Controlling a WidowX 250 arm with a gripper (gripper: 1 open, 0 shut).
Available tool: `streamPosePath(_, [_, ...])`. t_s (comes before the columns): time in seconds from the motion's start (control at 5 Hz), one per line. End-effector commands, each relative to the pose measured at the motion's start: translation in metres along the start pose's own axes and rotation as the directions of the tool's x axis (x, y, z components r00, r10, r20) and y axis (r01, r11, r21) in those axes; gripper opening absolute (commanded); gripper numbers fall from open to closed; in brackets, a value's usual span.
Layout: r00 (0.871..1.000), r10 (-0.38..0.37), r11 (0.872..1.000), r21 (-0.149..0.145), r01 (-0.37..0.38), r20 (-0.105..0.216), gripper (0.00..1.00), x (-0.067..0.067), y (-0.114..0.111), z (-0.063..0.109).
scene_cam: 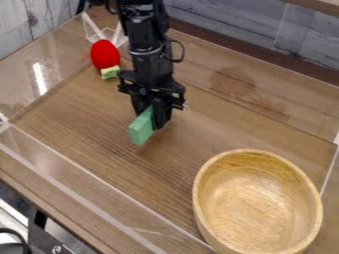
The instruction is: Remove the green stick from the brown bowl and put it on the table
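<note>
The pincer (149,107) is clenched on the green stick (141,130), which tilts over the left half of the desk (95,144). The brown bowl (257,220) sits by the near right corner; the red ball-like object (103,54) lies toward the far left corner.

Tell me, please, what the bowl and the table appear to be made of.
The brown bowl looks like light wood with a smooth, fairly matte finish, judging by its even tan colour; a wood-look plastic can't be ruled out. The table seems to be brown wood or a wood-effect laminate, with grain lines and a soft sheen.
</note>
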State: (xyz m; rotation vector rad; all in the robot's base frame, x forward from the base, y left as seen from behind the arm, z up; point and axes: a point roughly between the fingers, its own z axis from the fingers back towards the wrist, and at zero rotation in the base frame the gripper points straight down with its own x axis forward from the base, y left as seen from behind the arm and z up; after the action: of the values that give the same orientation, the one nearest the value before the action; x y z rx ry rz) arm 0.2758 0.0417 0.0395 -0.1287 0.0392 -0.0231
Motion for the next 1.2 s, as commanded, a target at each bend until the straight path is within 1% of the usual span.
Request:
streamPosePath(0.0, [0.998,-0.055,0.998,0.017,0.055,0.030,0.00,0.004,0.000,0.004])
streamPosePath(0.4, [0.992,-0.125,0.992,0.010,0.125,0.006,0.00,-0.005,0.001,-0.008])
streamPosePath(0.8, [0.991,-0.137,0.991,-0.004,0.137,-0.004,0.00,-0.006,-0.011,-0.014])
streamPosePath(1.0, [0.987,-0.159,0.987,-0.008,0.159,-0.013,0.00,-0.006,-0.004,-0.017])
